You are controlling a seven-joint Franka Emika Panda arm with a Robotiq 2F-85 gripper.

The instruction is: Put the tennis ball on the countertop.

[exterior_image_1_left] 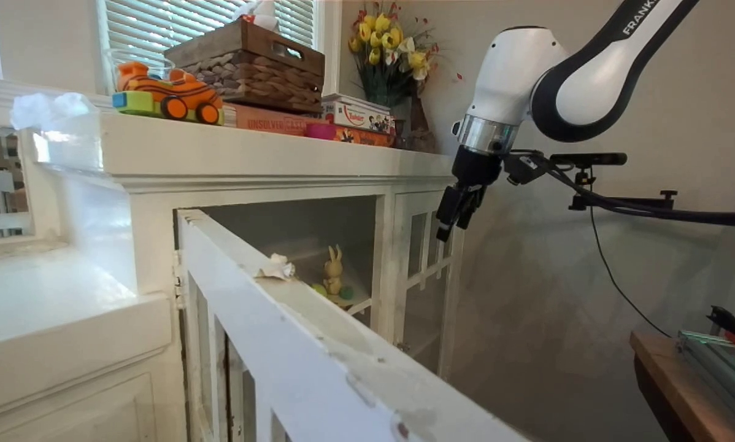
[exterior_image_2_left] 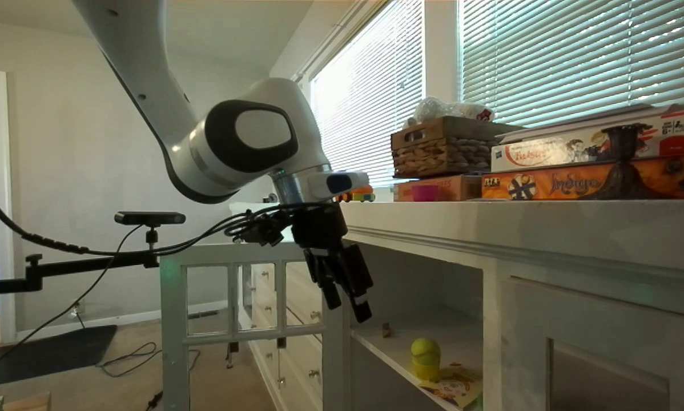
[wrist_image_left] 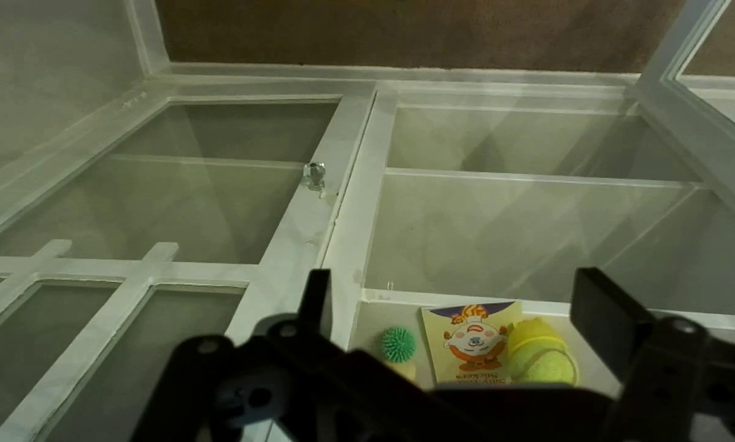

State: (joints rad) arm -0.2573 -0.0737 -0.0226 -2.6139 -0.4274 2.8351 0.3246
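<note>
The tennis ball (exterior_image_2_left: 426, 349) rests on top of a yellow cup-like holder (exterior_image_2_left: 426, 372) on the shelf inside the open cabinet. It also shows in the wrist view (wrist_image_left: 544, 367), low and right of centre, its lower edge hidden by the gripper body. In an exterior view only a bit of yellow-green (exterior_image_1_left: 319, 289) shows beside the bunny. The white countertop (exterior_image_1_left: 269, 147) caps the cabinet; its front edge also shows (exterior_image_2_left: 490, 224). My gripper (exterior_image_2_left: 347, 309) is open and empty, pointing down in front of the cabinet, above and apart from the ball. Its fingers (wrist_image_left: 450, 288) stand wide apart.
An open cabinet door (exterior_image_1_left: 343, 331) swings out; a closed glass-paned door (wrist_image_left: 306, 227) stands beside the opening. The shelf holds a bunny figure (exterior_image_1_left: 334, 270), green spiky ball (wrist_image_left: 398, 344) and sticker booklet (wrist_image_left: 465, 350). The countertop carries an orange toy (exterior_image_1_left: 171, 92), basket (exterior_image_1_left: 269, 67), game boxes (exterior_image_2_left: 582, 180) and flowers (exterior_image_1_left: 386, 55).
</note>
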